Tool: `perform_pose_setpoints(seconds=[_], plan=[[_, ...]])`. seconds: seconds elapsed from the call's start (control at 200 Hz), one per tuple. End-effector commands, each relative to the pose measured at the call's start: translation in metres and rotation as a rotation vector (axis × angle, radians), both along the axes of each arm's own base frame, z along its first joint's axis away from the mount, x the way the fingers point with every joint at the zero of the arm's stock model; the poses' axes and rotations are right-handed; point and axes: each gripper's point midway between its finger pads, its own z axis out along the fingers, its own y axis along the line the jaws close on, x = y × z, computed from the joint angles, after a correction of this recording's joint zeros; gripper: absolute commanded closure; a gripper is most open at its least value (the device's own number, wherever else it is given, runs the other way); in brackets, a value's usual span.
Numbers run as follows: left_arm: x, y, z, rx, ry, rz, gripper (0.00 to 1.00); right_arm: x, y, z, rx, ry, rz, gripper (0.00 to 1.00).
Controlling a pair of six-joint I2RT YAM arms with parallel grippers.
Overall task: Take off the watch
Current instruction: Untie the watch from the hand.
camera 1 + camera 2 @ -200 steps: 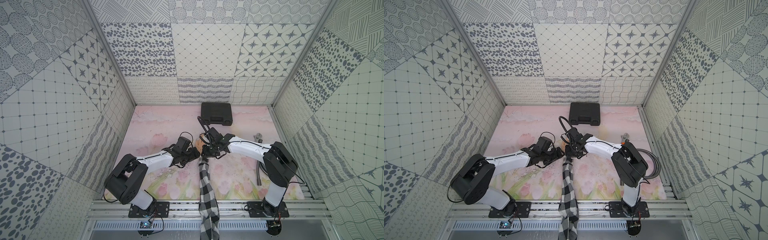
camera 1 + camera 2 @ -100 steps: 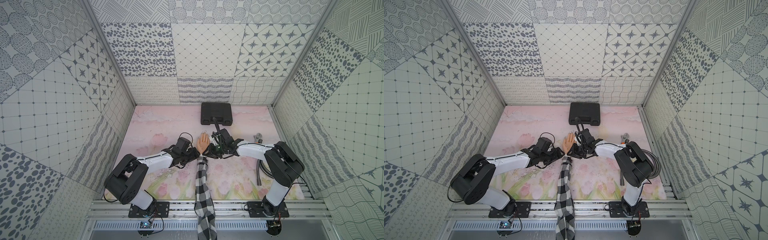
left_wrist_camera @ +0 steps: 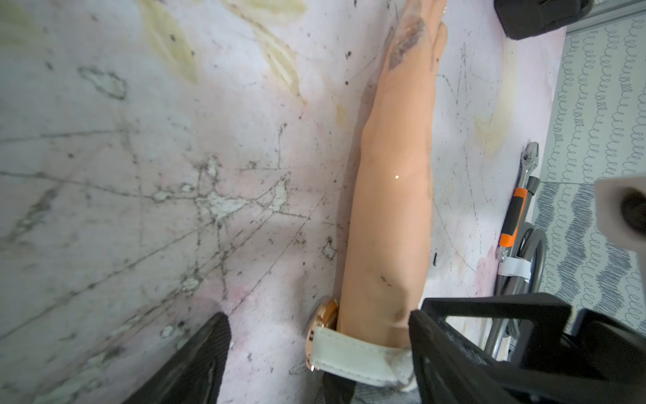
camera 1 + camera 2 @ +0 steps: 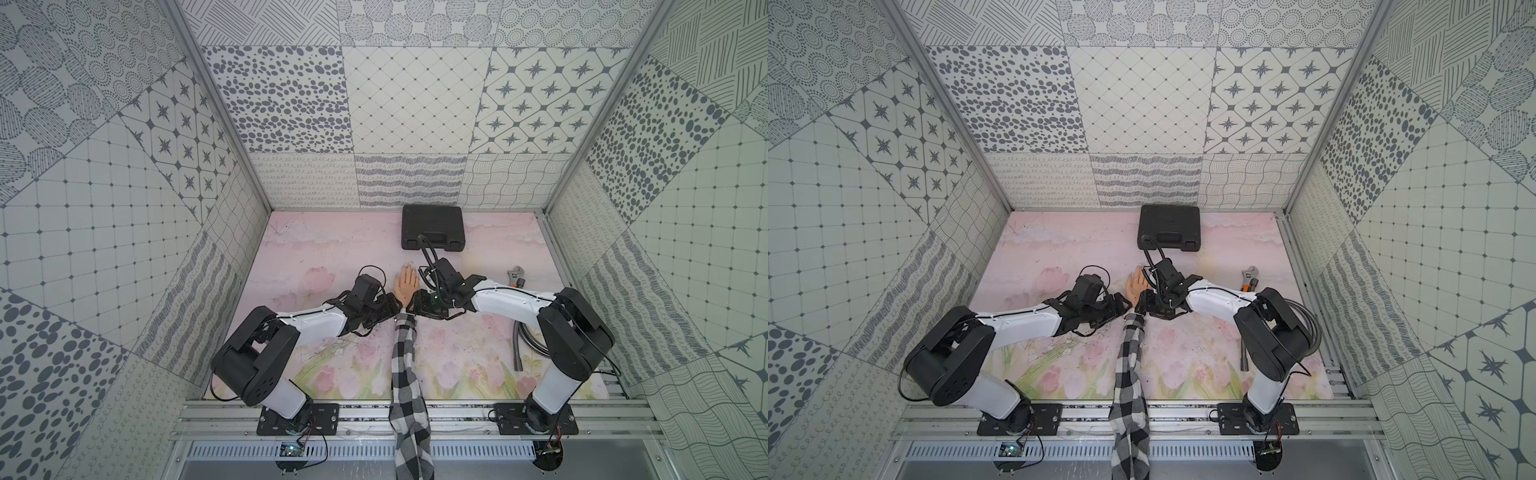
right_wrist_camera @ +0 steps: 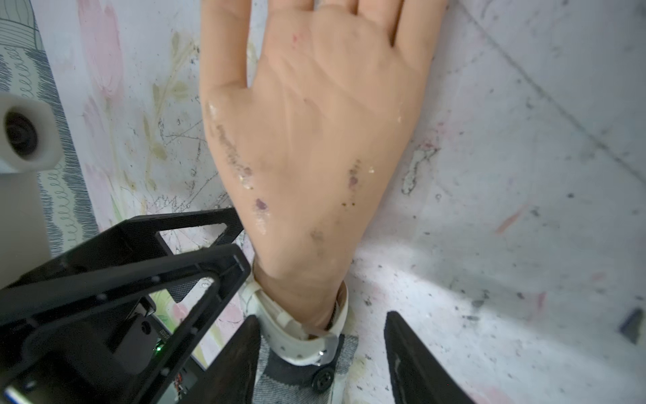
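Observation:
The watch (image 3: pixel 323 335) sits on the wrist of the mannequin hand (image 4: pixel 406 286), just above a checked sleeve (image 4: pixel 405 374). Its rose-gold case lies on the side of the wrist toward the mat, and its white strap (image 5: pixel 290 335) wraps the wrist. In both top views the two grippers hide the watch. My left gripper (image 3: pixel 318 318) is open, with the wrist and watch between its fingers. My right gripper (image 5: pixel 321 318) is open across the same wrist from the other side; one finger (image 5: pixel 241 360) is close beside the strap and the other stands apart.
A black case (image 4: pixel 432 227) stands at the back of the mat. A metal wrench with an orange grip (image 4: pixel 516 276) and a grey hose (image 4: pixel 519 345) lie by my right arm. Patterned walls close in three sides.
My right gripper has come off the top of the hand, dropped beside the wrist and opened. The hand now shows, and the sleeve has swung straighter. My left gripper has barely moved.

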Motion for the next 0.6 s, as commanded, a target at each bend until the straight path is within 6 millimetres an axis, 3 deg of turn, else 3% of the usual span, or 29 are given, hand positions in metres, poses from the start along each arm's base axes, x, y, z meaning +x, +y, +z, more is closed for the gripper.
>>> perform_pose_setpoints(seconds=[0.0,0.595], plan=[[-0.048,0.037,-0.049,0.187,0.218,0.006,0.18,-0.005,-0.008,0.005,-0.106,-0.058,0.036,0.42],[-0.05,0.039,-0.049,0.185,0.219,0.011,0.18,0.006,0.014,0.033,-0.017,-0.101,0.008,0.51]])
